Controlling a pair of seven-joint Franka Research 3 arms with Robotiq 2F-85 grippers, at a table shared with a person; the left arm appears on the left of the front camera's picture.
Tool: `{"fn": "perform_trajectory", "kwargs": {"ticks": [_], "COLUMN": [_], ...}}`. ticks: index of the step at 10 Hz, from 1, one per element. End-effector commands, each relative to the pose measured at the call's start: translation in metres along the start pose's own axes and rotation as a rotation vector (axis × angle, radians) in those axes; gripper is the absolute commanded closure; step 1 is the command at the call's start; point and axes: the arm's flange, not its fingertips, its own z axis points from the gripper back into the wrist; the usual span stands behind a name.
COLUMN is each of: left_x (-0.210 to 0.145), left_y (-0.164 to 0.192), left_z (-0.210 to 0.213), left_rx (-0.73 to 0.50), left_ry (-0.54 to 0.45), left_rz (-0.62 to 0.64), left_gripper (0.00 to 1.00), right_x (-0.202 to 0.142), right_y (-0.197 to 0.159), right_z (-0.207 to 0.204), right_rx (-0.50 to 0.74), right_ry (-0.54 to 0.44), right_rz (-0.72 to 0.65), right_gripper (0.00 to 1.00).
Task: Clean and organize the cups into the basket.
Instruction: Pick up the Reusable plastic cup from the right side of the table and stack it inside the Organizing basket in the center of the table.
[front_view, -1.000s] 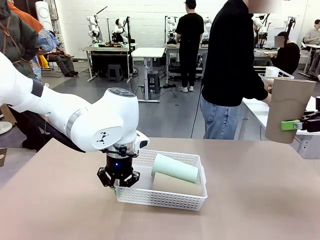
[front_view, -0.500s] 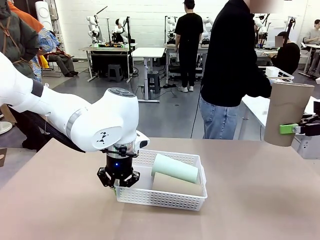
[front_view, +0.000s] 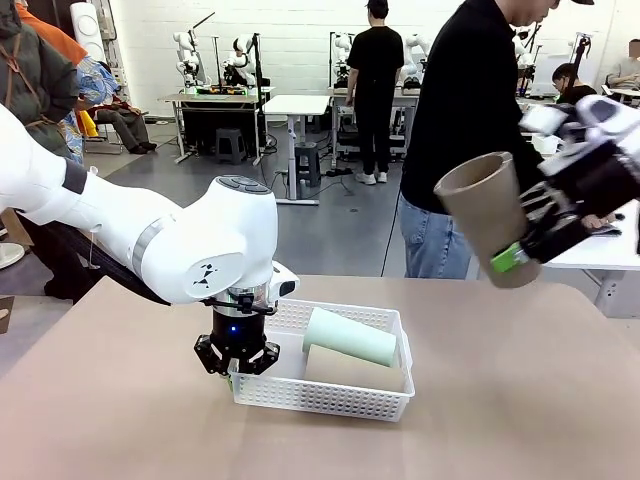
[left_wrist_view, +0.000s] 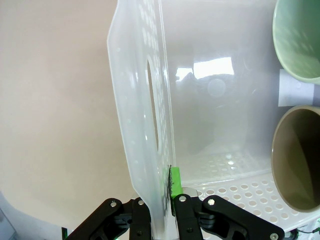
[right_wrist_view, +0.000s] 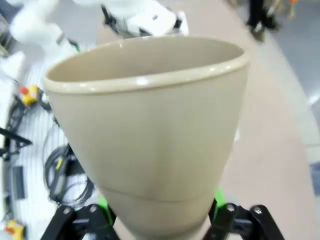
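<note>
Basket (front_view: 320, 398) sits lower centre on the surface, mint cup (front_view: 350, 337) lying in it behind a tan cup (front_view: 355, 372). Left gripper (front_view: 237, 358) at the basket's left end, jaws pinched tight on the end wall by the handle cut-out. Upper right: 2nd tan cup (front_view: 488, 210) mid-air, tilted, mouth up-left. Right gripper (front_view: 515, 262) has it, jaws wide round the base. Person (front_view: 465, 130) behind.

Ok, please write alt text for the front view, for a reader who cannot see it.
The right claw holds a tan cup tilted in the air at the right. The left claw is shut on the left end wall of the white basket, where a mint cup and another tan cup lie on their sides.
</note>
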Motion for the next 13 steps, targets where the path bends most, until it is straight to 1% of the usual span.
{"fn": "perform_trajectory", "kwargs": {"ticks": [1,2,3,5,7,8,9,10,13], "left_x": [-0.001,-0.001,-0.001,-0.001,-0.001,-0.001,-0.001,-0.001,-0.001], "left_y": [0.001,0.001,0.001,0.001,0.001,0.001,0.001,0.001,0.001], "left_z": [0.001,0.001,0.001,0.001,0.001,0.001,0.001,0.001,0.001], "left_rx": [0.003,0.003,0.003,0.003,0.003,0.003,0.003,0.003,0.003], "left_ry": [-0.007,-0.007,-0.007,-0.007,-0.007,-0.007,-0.007,-0.007,-0.007], "left_rz": [-0.007,-0.007,-0.007,-0.007,-0.007,-0.007,-0.007,-0.007,-0.007], "left_gripper": [1.0,1.0,1.0,1.0,1.0,1.0,1.0,1.0,1.0], "right_x": [0.027,0.042,0.051,0.063,0.07,0.07,0.069,0.065,0.065], "right_y": [-0.014,-0.017,-0.022,-0.03,-0.035,-0.039,-0.042,-0.033,-0.033], "right_z": [-0.039,-0.064,-0.084,-0.12,-0.154,-0.165,-0.168,-0.165,-0.165], "right_rx": [0.105,0.12,0.149,0.215,0.243,0.235,0.251,0.26,0.26], "right_ry": [0.24,0.319,0.352,0.38,0.389,0.398,0.375,0.381,0.381], "right_rz": [-0.04,-0.032,-0.022,-0.004,0.033,0.034,0.033,0.023,0.023], "right_gripper": [0.19,0.19,0.19,0.19,0.19,0.19,0.19,0.19,0.19]}}
